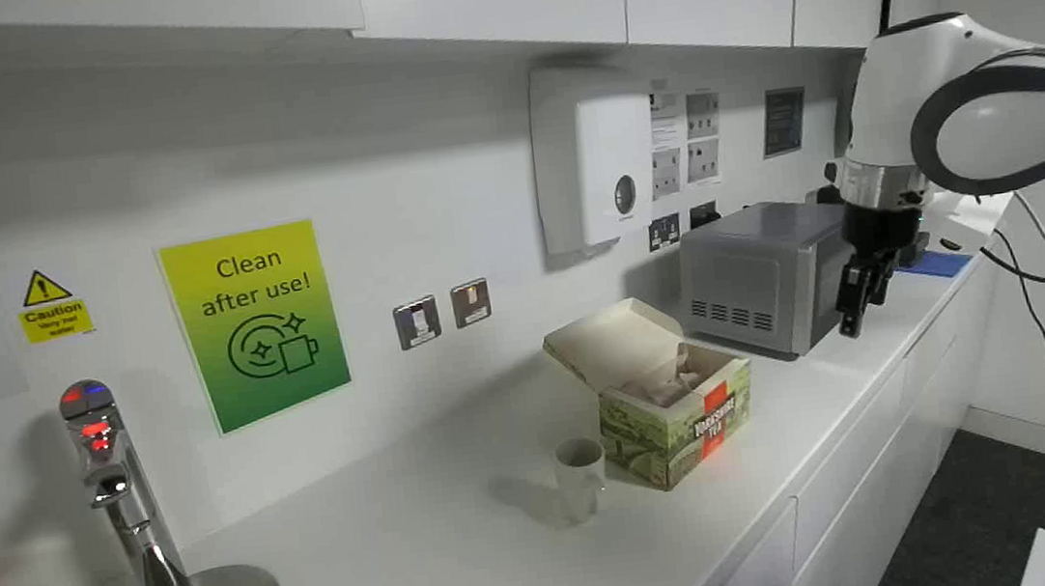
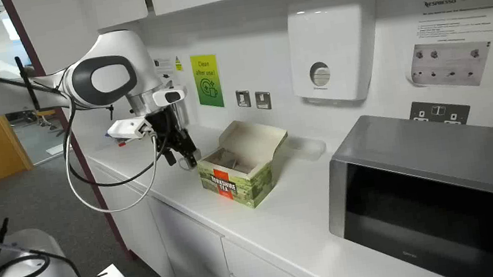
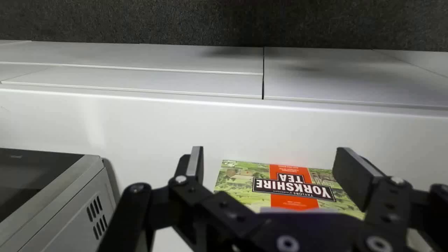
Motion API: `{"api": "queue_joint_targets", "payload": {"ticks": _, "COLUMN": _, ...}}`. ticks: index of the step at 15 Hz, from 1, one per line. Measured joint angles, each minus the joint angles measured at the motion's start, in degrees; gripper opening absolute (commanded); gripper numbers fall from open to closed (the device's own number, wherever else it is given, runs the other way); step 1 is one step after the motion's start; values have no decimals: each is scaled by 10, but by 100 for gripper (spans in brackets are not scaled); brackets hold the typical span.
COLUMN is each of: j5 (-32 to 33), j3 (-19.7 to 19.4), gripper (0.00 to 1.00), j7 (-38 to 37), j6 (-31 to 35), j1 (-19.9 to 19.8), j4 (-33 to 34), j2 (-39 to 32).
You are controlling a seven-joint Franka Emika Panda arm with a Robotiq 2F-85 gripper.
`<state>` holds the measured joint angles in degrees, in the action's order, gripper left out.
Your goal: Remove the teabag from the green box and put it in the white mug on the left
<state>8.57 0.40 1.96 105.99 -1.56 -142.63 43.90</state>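
A green tea box (image 1: pixel 716 423) with a red band stood upright on a white counter (image 1: pixel 414 557), visible in both exterior views. Its pale lid (image 1: pixel 620 341) was raised and tilted back toward the wall (image 1: pixel 438 224). Something pale and crumpled showed inside the box, too unclear to tell whether a teabag was among it. Just beside the box, at its left end (left, that is, for someone facing the printed front), a small white mug (image 1: pixel 582 486) stood upright; whether box and mug touched could not be told.

In front of the box, and apart from it, a black gripper (image 3: pixel 269 157) hung in the air at the end of a white arm (image 1: pixel 891 99). In the wrist view its jaws were spread wide and had hold of nothing. Between the two fingers (image 3: pixel 351 173) the box's front could be seen, its words "Yorkshire Tea" upside down.

To the right of the box sat a grey microwave (image 2: pixel 440 201) with a dark door. A white dispenser (image 1: pixel 591 155) was fixed to the wall behind and above the box. On the wall to the box's left was a yellow-and-green sign (image 1: pixel 259 325) reading "Clean after use!", and farther left, well apart from the box, rose a chrome tap (image 1: pixel 131 499).
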Motion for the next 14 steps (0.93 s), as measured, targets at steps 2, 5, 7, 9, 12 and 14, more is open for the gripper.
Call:
{"api": "queue_joint_targets", "payload": {"ticks": 2, "j5": 0, "j3": 0, "gripper": 100, "j7": 0, "j6": 0, "j1": 0, "j4": 0, "j2": 0}}
{"api": "queue_joint_targets", "payload": {"ticks": 5, "j5": 0, "j3": 0, "gripper": 100, "j7": 0, "j6": 0, "j1": 1, "j4": 0, "j2": -1}}
{"api": "queue_joint_targets", "payload": {"ticks": 7, "j5": 0, "j3": 4, "gripper": 100, "j7": -1, "j6": 4, "j1": 3, "j4": 3, "j2": -8}}
{"api": "queue_joint_targets", "payload": {"ticks": 9, "j5": 0, "j3": 12, "gripper": 100, "j7": -6, "j6": 22, "j1": 6, "j4": 15, "j2": -30}}
{"api": "queue_joint_targets", "payload": {"ticks": 12, "j5": 0, "j3": 29, "gripper": 100, "j7": -19, "j6": 60, "j1": 9, "j4": 47, "j2": -89}}
{"api": "queue_joint_targets", "payload": {"ticks": 14, "j5": 0, "j3": 38, "gripper": 100, "j7": -28, "j6": 80, "j1": 9, "j4": 72, "j2": -133}}
